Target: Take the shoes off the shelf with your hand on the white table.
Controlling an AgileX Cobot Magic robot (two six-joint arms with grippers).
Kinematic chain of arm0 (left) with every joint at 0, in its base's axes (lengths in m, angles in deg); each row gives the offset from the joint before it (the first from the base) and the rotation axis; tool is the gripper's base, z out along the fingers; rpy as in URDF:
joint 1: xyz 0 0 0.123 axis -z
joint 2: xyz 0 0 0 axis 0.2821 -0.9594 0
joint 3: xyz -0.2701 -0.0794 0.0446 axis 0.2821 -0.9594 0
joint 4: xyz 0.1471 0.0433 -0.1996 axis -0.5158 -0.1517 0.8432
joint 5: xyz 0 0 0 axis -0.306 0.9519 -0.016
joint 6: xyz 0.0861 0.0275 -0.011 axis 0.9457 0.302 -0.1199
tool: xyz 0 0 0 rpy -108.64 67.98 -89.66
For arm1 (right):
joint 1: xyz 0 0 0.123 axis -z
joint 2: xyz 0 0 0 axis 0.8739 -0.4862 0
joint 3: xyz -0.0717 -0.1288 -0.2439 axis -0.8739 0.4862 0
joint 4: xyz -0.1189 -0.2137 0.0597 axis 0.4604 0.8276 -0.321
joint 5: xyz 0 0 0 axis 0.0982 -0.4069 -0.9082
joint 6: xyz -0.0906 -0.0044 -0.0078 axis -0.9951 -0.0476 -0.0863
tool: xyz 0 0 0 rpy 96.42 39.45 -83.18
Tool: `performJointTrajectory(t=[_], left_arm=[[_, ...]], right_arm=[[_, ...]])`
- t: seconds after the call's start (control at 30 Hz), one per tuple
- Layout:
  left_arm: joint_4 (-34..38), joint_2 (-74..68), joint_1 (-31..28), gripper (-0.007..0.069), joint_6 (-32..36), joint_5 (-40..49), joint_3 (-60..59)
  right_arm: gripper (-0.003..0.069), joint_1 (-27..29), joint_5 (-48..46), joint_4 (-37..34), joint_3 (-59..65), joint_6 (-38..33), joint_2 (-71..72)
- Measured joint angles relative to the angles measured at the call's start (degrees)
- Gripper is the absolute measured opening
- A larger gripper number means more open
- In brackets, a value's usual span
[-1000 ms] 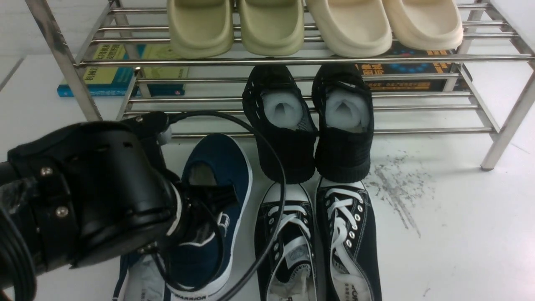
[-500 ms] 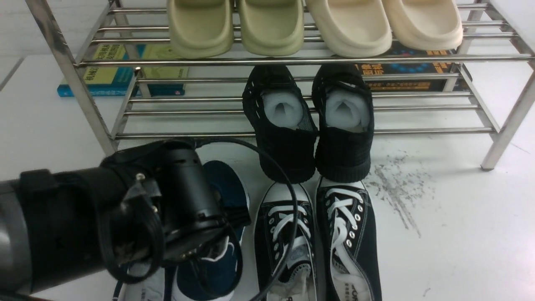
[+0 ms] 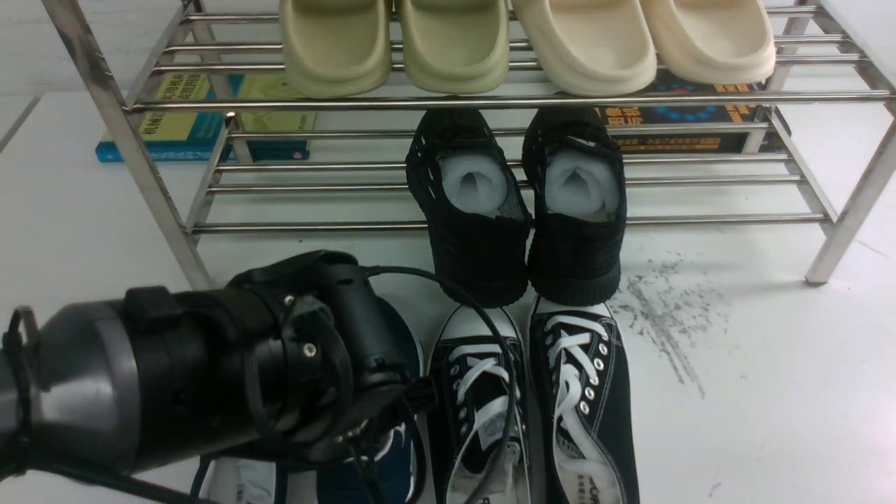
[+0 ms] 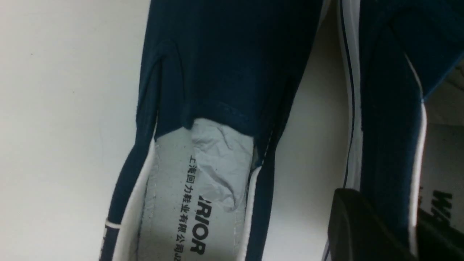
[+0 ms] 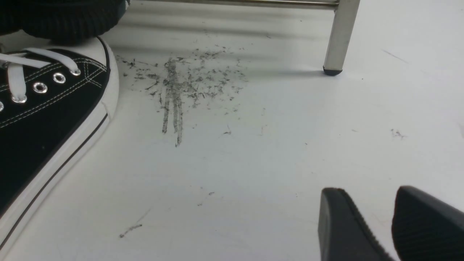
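Note:
Both navy shoes lie on the white table (image 3: 770, 392), off the shelf (image 3: 490, 102), and my left arm (image 3: 210, 378) hides most of them in the front view. A strip of one navy shoe (image 3: 395, 455) shows beside the wrist. In the left wrist view, one navy shoe (image 4: 217, 72) lies with paper stuffing in it. My left gripper (image 4: 380, 201) is shut on the side wall of the other navy shoe (image 4: 391, 108), one finger outside and one inside. My right gripper (image 5: 368, 190) hovers low over bare table, open and holding nothing.
Black mesh shoes (image 3: 518, 210) hang off the lower tier's front. Black lace-up sneakers (image 3: 532, 413) lie right of the navy pair. Pale slippers (image 3: 525, 42) fill the top tier. Books (image 3: 203, 119) lie behind the shelf. Grey scuffs (image 3: 665, 322) and a shelf leg (image 5: 339, 40) are at the right.
My left arm has come down, bringing the navy shoe down beside its mate. The wrist now covers most of that shoe.

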Motion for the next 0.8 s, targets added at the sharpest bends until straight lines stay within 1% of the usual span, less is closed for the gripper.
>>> performJointTrajectory(t=[0.07, 0.1, 0.2, 0.33, 0.37, 0.43, 0.53, 0.63, 0.7, 0.8], left_arm=[[0.59, -0.05, 0.0, 0.0111, 0.84, 1.19, 0.0], [0.65, -0.05, 0.0, 0.0119, 0.92, 1.4, 0.0], [1.38, -0.05, 0.0, 0.0197, 2.54, 3.23, 0.05], [2.19, -0.05, 0.07, 0.0311, 6.71, 3.8, 0.32], [2.19, -0.05, 0.07, 0.0311, 6.91, 3.8, 0.31], [3.48, -0.05, 0.07, 0.0347, 8.61, 4.31, 0.97], [4.09, 0.56, 0.07, 0.036, 10.58, 6.34, 3.28], [4.09, 2.5, 0.11, 0.0355, 13.22, 9.22, 6.48], [4.03, 4.71, 0.11, 0.0335, 15.79, 11.06, 8.4], [4.03, 8.69, 0.11, 0.0264, 21.34, 14.0, 10.96]], right_arm=[[0.0237, 0.0, 0.0, 0.0, 0.0, 0.0, 0.0], [0.0237, 0.0, 0.0, 0.0, 0.0, 0.0, 0.0], [0.0237, 0.0, 0.0, 0.0, 0.0, 0.0, 0.0], [0.0237, 0.0, 0.0, 0.0, 0.0, 0.0, 0.0], [0.0237, 0.0, 0.0, 0.0, 0.0, 0.0, 0.0], [0.0237, 0.0, 0.0, 0.0, 0.0, 0.0, 0.0], [0.0237, 0.0, 0.0, 0.0, 0.0, 0.0, 0.0], [0.0237, 0.0, 0.0, 0.0, 0.0, 0.0, 0.0], [0.0237, 0.0, 0.0, 0.0, 0.0, 0.0, 0.0], [0.0237, 0.0, 0.0, 0.0, 0.0, 0.0, 0.0]])
